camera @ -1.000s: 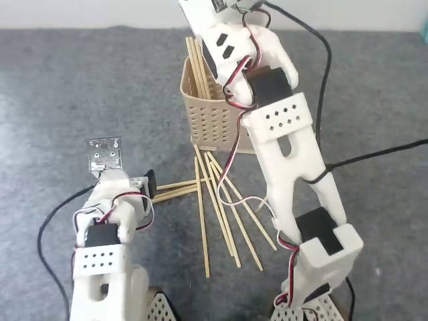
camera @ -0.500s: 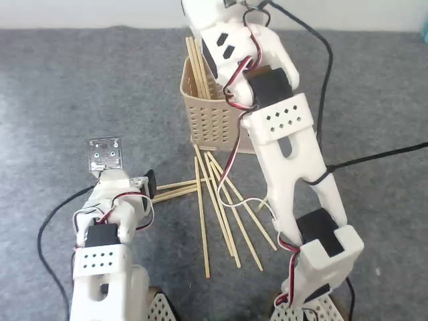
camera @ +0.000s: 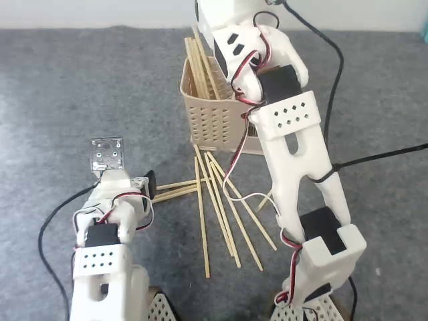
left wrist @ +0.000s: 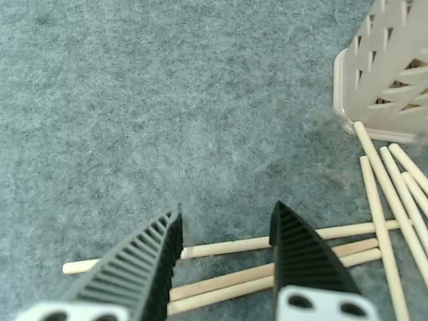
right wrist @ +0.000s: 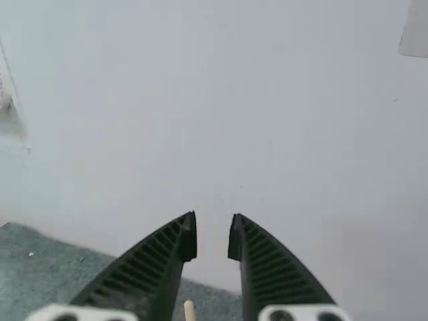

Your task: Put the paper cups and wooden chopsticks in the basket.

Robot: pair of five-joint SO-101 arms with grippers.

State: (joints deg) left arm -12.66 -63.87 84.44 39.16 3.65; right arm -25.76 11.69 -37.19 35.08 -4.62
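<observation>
Now the left gripper (left wrist: 227,208), jaws wide apart, hovers over pale wooden chopsticks (left wrist: 267,245) on grey carpet (camera: 67,87). The right gripper (right wrist: 212,215), jaws narrowly apart, hangs above the beige slotted basket (camera: 214,120).

Beige slot-patterned basket (camera: 214,120), pale tan chopsticks (camera: 201,214), mottled grey table (camera: 80,87) — black ribbed left pincer (left wrist: 227,208).

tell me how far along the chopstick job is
Done: several chopsticks stand in the basket. In hand: the left hand, open, hovers over three loose chopsticks on the carpet. Left: every loose one, fanned out before the basket.
</observation>
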